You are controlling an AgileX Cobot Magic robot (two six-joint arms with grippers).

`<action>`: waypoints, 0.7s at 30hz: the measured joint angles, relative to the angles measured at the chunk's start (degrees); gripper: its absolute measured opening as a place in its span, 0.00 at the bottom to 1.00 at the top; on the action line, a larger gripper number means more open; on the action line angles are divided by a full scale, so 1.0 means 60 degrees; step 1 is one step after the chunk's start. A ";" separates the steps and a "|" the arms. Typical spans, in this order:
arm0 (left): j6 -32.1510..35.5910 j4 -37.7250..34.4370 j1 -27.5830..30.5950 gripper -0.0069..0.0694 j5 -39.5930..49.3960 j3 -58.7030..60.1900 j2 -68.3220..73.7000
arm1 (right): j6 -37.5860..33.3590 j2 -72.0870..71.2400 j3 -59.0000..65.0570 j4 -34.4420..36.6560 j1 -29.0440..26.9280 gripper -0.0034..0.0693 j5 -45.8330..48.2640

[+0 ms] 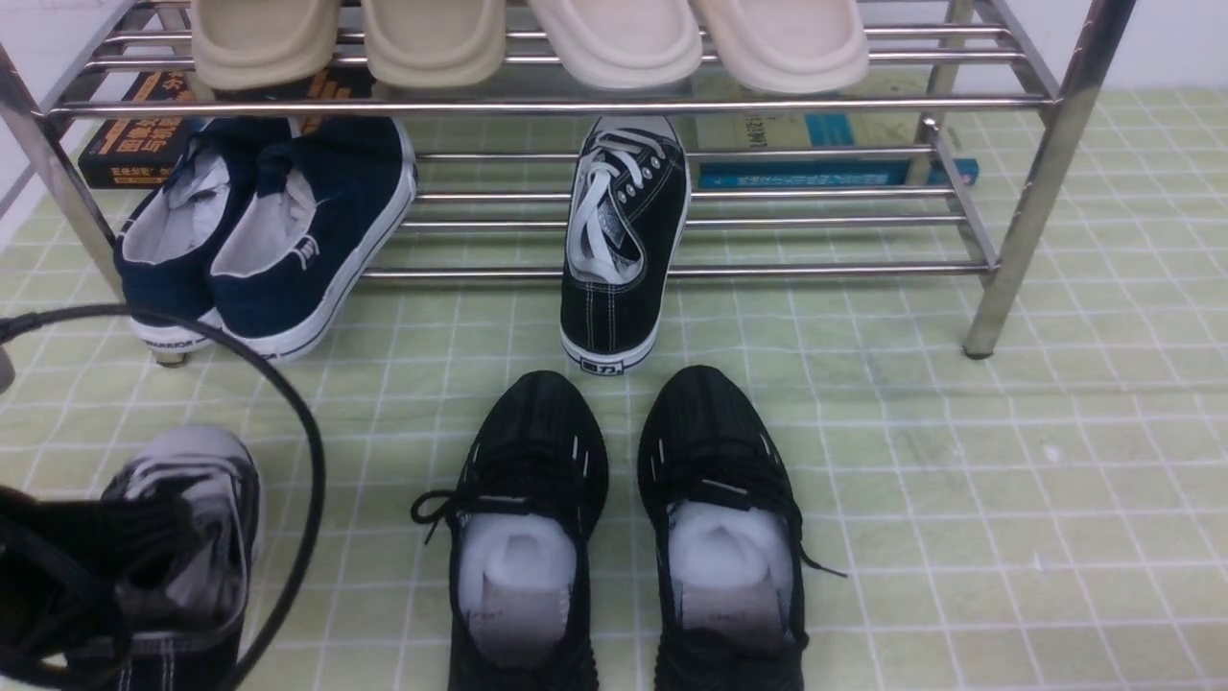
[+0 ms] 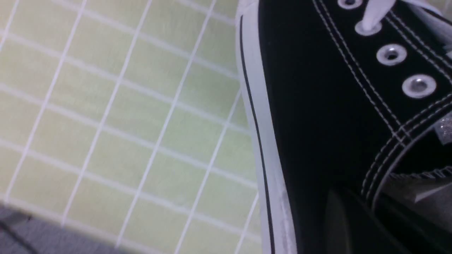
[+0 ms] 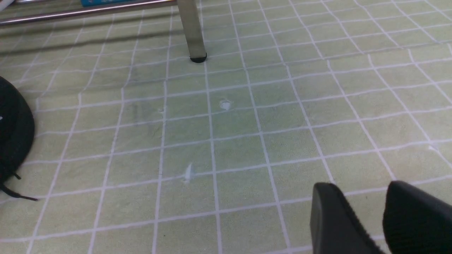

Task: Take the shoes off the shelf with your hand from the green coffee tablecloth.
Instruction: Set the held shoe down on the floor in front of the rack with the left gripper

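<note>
Two canvas shoes, split. Front: green grid cloth (image 1: 959, 480), chrome tube shelf (image 1: 1017, 192); shoe (image 1: 624, 240) on lower tier, heel overhanging. Other shoe (image 1: 206, 499) near left over cloth, left claw (image 1: 115, 566) pinched on its collar. Left wrist: black canvas, white rubber sidewall, silver eyelets (image 2: 391, 54). Right wrist: right claw (image 3: 358, 190) slightly spread, empty.
</note>
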 joint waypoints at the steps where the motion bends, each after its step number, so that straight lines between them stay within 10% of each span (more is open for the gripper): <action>1: 0.0000 0.0042 0.0008 0.11 -0.0217 0.0004 0.0063 | 0.0000 0.0000 0.0000 0.0000 0.0000 0.37 0.0000; 21: 0.1982 -0.0287 0.1337 0.11 -0.2493 0.0024 0.2393 | 0.0000 0.0000 0.0000 0.0000 0.0000 0.37 0.0000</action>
